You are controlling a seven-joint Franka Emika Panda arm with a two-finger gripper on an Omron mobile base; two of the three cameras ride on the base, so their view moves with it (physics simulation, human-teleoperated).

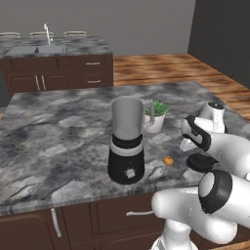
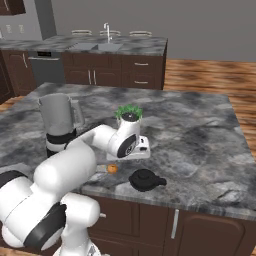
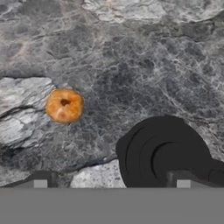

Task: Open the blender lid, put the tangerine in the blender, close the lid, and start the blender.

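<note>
**Gripper spread wide over the counter, lid lying on the marble**

The gripper (image 3: 111, 181) hung above the grey marble counter (image 3: 144, 57) with its two finger tips set far apart and nothing between them. In the hand view one tip (image 3: 40, 180) stood over bare stone and the other over the edge of the blender lid (image 3: 168, 153), which lay flat on the counter with its raised centre knob up. The tangerine (image 3: 64, 105) sat on the counter near the lid, apart from it.

From the right base view, the lid (image 2: 145, 180) rested close to the counter's front edge, with the tangerine (image 2: 113, 169) beside it towards the blender (image 2: 60, 127). The blender's jar stood open at the top on its black base. In the left base view the tangerine (image 1: 168, 160) lay between the blender (image 1: 128, 141) and the lid (image 1: 201, 162). A white pot with a green plant (image 1: 155, 115) stood behind the blender.
</note>
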